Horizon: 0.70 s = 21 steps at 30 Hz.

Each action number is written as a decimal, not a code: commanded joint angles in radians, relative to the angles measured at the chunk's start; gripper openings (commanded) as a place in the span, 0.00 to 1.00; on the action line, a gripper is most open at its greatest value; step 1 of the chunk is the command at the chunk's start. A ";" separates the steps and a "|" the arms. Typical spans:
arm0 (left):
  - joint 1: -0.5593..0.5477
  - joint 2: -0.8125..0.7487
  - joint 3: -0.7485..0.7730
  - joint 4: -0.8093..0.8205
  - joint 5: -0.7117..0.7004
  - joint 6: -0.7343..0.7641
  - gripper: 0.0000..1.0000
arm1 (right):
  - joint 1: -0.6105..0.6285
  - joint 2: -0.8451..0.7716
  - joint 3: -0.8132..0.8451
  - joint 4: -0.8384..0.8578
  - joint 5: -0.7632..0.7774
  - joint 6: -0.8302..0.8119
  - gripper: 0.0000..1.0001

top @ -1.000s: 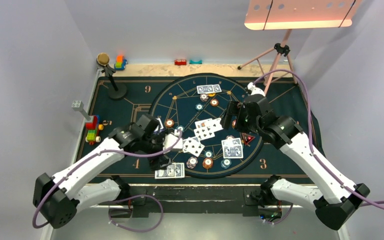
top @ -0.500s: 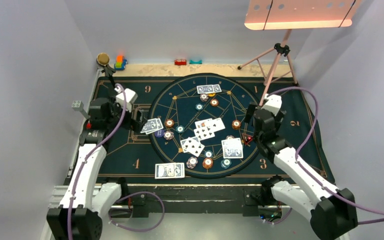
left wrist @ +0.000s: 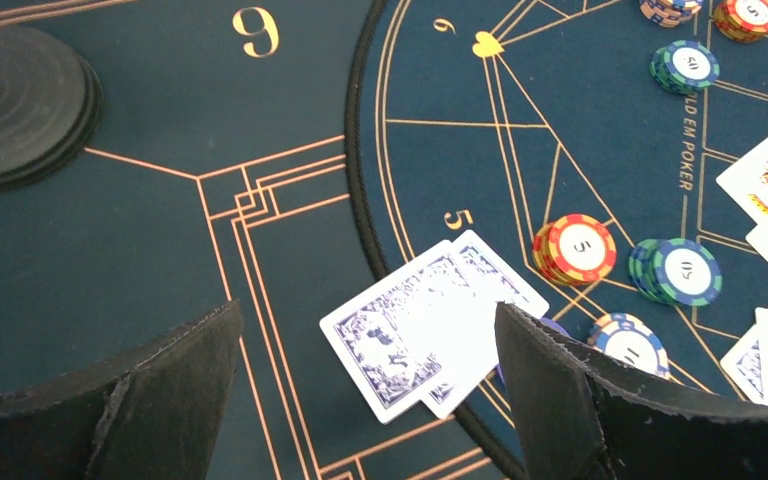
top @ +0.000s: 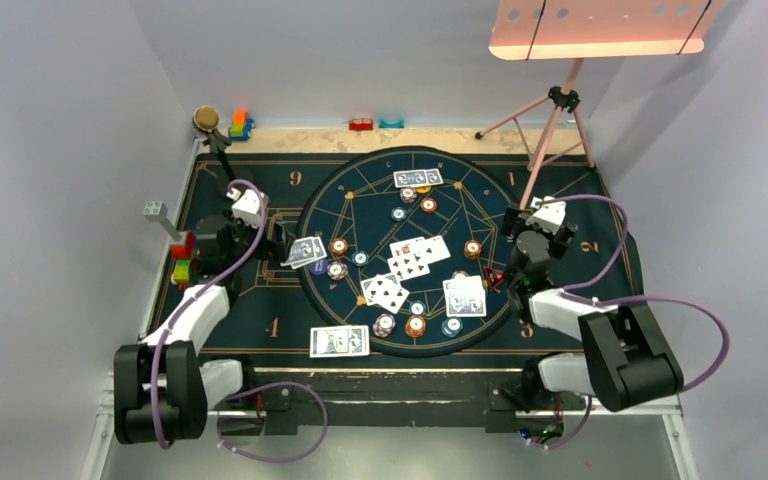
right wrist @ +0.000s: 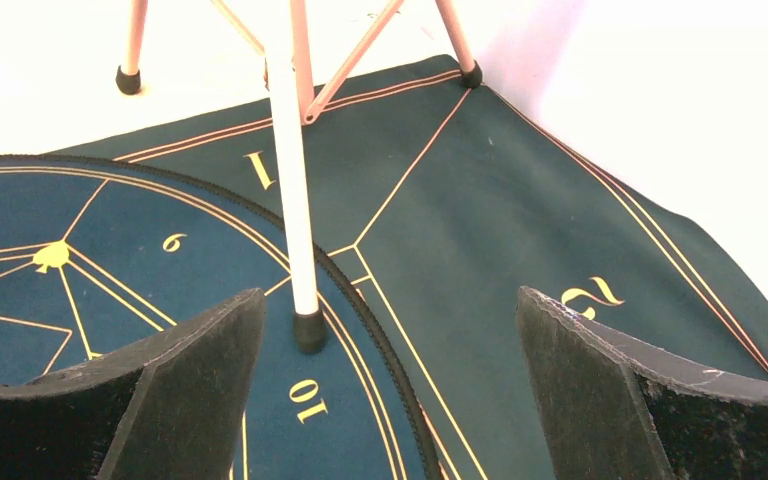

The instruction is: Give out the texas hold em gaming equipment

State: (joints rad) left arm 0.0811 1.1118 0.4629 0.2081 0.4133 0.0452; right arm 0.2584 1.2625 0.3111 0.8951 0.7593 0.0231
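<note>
Face-down blue-backed card pairs lie at the round mat's left edge [top: 306, 251], far side [top: 417, 178], near right [top: 465, 297], and on the table cloth just off its near edge [top: 339, 342]. Face-up cards [top: 416, 257] lie in the middle. Small chips [top: 338, 246] are scattered round the mat. My left gripper [top: 276, 243] is open and empty, just left of the left pair. In the left wrist view that pair [left wrist: 430, 335] lies between the open fingers of my left gripper [left wrist: 367, 312], beside chip stacks [left wrist: 576, 248]. My right gripper [top: 526, 232] is open and empty, over the mat's right edge [right wrist: 390, 300].
A pink tripod leg [right wrist: 295, 200] stands on the mat's rim just ahead of my right gripper. A black stand with a round base [left wrist: 20, 105] sits far left. Colourful toy blocks [top: 185, 260] lie at the left cloth edge.
The left gripper moved from the mat's near left to beside the card pair at its left edge. The right arm pulled away from the mat's middle to its right edge.
</note>
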 commanded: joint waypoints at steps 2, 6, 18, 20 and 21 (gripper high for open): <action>0.007 0.094 -0.072 0.427 -0.005 0.003 0.99 | -0.018 0.078 0.042 0.240 -0.018 -0.065 0.98; 0.008 0.176 -0.123 0.617 -0.004 -0.003 1.00 | -0.042 0.122 0.041 0.277 -0.058 -0.068 0.98; 0.004 0.250 -0.160 0.745 -0.050 -0.017 1.00 | -0.209 0.141 -0.013 0.363 -0.389 0.024 0.98; 0.004 0.234 -0.160 0.721 -0.057 -0.012 1.00 | -0.220 0.117 -0.004 0.270 -0.396 0.060 0.98; 0.004 0.249 -0.166 0.762 -0.051 -0.020 1.00 | -0.220 0.143 -0.019 0.346 -0.392 0.032 0.98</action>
State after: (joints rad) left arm 0.0845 1.3586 0.3042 0.8513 0.3588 0.0368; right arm 0.0746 1.3926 0.2718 1.1904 0.4873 0.0204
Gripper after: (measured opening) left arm 0.996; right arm 0.983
